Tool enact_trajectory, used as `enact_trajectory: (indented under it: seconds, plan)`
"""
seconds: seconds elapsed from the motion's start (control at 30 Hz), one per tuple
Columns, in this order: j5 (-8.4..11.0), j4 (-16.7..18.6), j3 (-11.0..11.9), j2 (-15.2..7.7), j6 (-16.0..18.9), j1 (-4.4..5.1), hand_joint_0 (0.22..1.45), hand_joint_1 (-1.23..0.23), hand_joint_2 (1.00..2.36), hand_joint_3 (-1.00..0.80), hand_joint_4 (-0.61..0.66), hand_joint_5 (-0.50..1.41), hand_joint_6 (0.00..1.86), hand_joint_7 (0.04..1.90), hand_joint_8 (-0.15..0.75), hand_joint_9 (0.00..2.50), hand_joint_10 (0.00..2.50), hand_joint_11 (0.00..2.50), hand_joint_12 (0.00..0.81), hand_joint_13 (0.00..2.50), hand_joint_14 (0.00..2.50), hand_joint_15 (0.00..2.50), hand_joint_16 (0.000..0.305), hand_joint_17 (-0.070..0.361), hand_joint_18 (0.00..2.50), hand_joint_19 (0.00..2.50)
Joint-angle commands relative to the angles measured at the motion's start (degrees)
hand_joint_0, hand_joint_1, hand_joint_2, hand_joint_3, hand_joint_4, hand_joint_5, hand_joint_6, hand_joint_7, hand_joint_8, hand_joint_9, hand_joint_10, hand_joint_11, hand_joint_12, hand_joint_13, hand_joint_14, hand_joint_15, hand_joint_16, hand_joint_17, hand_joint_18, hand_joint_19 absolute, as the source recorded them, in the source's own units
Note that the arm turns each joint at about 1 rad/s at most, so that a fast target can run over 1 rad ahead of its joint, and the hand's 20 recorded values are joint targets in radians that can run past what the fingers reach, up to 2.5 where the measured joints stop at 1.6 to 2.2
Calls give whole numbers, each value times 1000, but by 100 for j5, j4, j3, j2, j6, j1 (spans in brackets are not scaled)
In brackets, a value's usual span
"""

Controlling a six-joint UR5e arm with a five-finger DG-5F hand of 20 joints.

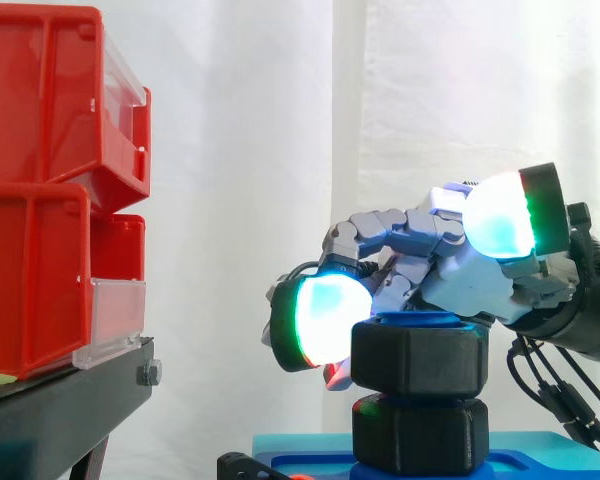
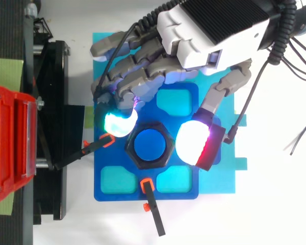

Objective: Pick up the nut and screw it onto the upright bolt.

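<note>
Top view: nut (image 2: 161,158) sits on the bolt (image 2: 149,145). Robot hand (image 2: 214,30) is loosely spread, gripping nothing; one fingertip (image 2: 120,124) at the nut's ten o'clock, thumb (image 2: 193,143) at three, raised.

Hand (image 1: 460,270) leaning in from right over upper black nut (image 1: 420,358), lower centre, sitting on blue bolt (image 1: 420,318); red bins (image 1: 40,200) standing left.

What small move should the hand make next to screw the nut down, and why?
Probably lower the thumb pad onto the free side of the upper nut. That nut sits atop the blue bolt with one finger pad at one edge, but the thumb pad hangs above it, so the hand likely cannot turn it yet.
</note>
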Motion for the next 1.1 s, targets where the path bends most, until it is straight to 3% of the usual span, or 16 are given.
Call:
enact_trajectory:
  seconds: [0.0,0.37,0.57,0.67,0.73,0.87,0.93,1.0,1.07]
  plan:
    - [-45,7,-1,0,0,-26,492,-241,1000,-500,224,-58,505,1087,246,928,0,0,232,478,0,0,18,41,125,0]
    - [-247,130,-1,0,-18,-210,508,-289,1000,-500,186,31,503,1433,262,1099,0,0,201,586,0,0,13,30,210,0]
    - [-396,156,-1,0,-18,-325,517,-311,1000,-500,124,54,571,1289,238,1273,0,0,166,709,0,0,8,18,357,0]
    - [-423,165,-1,0,-9,-351,519,-318,1000,-500,120,61,573,1287,226,1328,0,0,151,750,0,0,7,15,408,0]
    - [-432,174,8,0,-9,-368,518,-316,1000,-500,146,53,501,1381,234,1291,0,0,160,734,0,0,8,18,387,0]
    - [-449,147,122,0,44,-386,507,-300,1000,-500,230,-31,505,1084,250,1166,0,0,188,648,0,0,12,26,294,0]
    - [-484,121,271,9,70,-395,501,-296,1000,-500,245,-62,504,977,254,1103,0,0,202,623,0,0,13,29,265,0]
    - [-687,-73,579,0,167,-404,498,-296,1000,-500,253,-77,504,907,249,1059,0,0,209,601,0,0,14,31,241,0]
    - [-722,-152,702,0,219,-404,496,-295,1000,-500,247,-96,503,830,246,1024,0,0,214,571,0,0,15,33,216,0]
